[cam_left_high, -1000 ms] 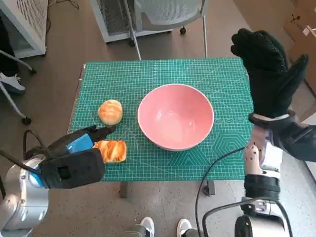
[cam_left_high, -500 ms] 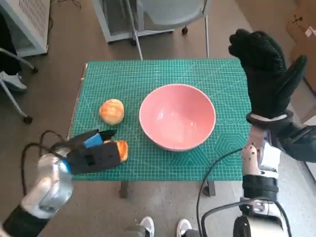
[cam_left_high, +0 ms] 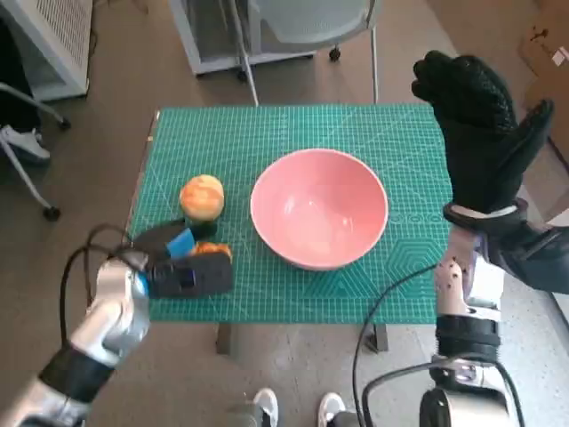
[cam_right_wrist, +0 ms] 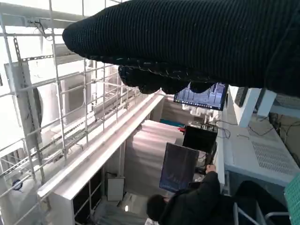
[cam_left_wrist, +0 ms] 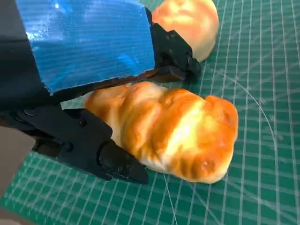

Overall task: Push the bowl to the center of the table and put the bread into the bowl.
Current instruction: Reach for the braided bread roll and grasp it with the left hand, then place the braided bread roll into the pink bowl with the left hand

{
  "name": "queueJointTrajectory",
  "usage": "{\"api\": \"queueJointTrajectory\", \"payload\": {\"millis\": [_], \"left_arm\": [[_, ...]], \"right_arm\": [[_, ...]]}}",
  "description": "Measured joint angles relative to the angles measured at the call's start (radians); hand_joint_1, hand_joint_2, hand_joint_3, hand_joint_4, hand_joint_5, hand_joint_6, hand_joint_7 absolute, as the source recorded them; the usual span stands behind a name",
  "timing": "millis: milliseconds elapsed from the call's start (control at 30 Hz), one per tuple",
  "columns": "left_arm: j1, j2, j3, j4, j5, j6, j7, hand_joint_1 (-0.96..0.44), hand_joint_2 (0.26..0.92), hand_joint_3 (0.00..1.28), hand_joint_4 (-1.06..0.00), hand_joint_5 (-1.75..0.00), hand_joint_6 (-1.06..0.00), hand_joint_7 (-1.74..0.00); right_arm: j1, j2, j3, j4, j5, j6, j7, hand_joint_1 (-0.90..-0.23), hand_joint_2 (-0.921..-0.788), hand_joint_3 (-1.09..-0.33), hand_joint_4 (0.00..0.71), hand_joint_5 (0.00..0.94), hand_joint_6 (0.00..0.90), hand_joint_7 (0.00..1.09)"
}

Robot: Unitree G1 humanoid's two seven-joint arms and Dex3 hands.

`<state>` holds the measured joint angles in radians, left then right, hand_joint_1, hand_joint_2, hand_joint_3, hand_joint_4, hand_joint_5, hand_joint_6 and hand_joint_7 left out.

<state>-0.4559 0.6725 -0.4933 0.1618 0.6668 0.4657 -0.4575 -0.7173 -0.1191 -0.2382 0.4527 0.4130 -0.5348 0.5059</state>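
The pink bowl (cam_left_high: 320, 209) stands empty near the middle of the green mat (cam_left_high: 293, 133). To its left lie a round bun (cam_left_high: 202, 197) and, nearer me, a long glazed bread (cam_left_high: 213, 251), mostly hidden by my left hand (cam_left_high: 182, 260). In the left wrist view the bread (cam_left_wrist: 178, 131) lies on the mat between that hand's fingers (cam_left_wrist: 93, 150): one presses its near side and the others lie over its top, with the bun (cam_left_wrist: 190, 21) just beyond. My right hand (cam_left_high: 484, 133) is raised beside the table's right edge, fingers spread, holding nothing.
A chair (cam_left_high: 302, 22) and a white cabinet stand behind the table. A white rack (cam_left_high: 53, 36) stands at the far left. Cables hang by my right arm. The right wrist view shows wire shelving (cam_right_wrist: 61, 117) and a person (cam_right_wrist: 187, 206) seated at monitors.
My left hand has slid forward and lower onto the long bread, and its fingers now lie around it. The right hand, bowl and bun have stayed put.
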Motion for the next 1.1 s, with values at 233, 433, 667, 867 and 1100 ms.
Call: {"api": "queueJointTrajectory", "payload": {"millis": [233, 433, 667, 867, 1100], "left_arm": [[0.033, 0.018, 0.019, -0.034, 0.021, -0.045, -0.005, 0.0, 0.899, 0.11, -0.63, -1.31, -0.68, -0.99], [0.083, 0.049, 0.081, -0.211, -0.002, -0.021, -0.113, 0.0, 0.905, 0.11, -0.64, -1.31, -0.66, -1.04], [0.137, 0.056, 0.18, -0.392, -0.064, 0.007, -0.195, 0.0, 0.918, 0.07, -0.69, -1.19, -0.63, -1.14], [0.136, 0.062, 0.311, -0.591, -0.127, 0.013, -0.225, 0.0, 0.919, 0.05, -0.72, -1.14, -0.64, -1.15], [0.04, 0.039, 0.41, -0.717, -0.171, -0.035, -0.185, 0.0, 0.881, 0.03, -0.85, -0.98, -0.73, -1.07]], "right_arm": [[0.023, 0.003, 0.003, -0.025, -0.006, 0.009, -0.012, -0.581, -0.921, -0.644, 0.354, 0.001, 0.404, 0.02], [0.031, 0.002, 0.001, -0.036, -0.004, 0.02, -0.017, -0.581, -0.921, -0.642, 0.354, 0.001, 0.404, 0.01], [0.029, 0.002, 0.001, -0.042, -0.005, 0.023, -0.017, -0.582, -0.921, -0.642, 0.355, 0.001, 0.405, 0.01], [0.027, 0.002, 0.002, -0.041, -0.005, 0.023, -0.017, -0.582, -0.921, -0.643, 0.356, 0.002, 0.406, 0.01], [0.027, -0.001, -0.003, -0.032, -0.004, 0.024, -0.017, -0.584, -0.921, -0.64, 0.362, 0.004, 0.407, 0.01]]}}
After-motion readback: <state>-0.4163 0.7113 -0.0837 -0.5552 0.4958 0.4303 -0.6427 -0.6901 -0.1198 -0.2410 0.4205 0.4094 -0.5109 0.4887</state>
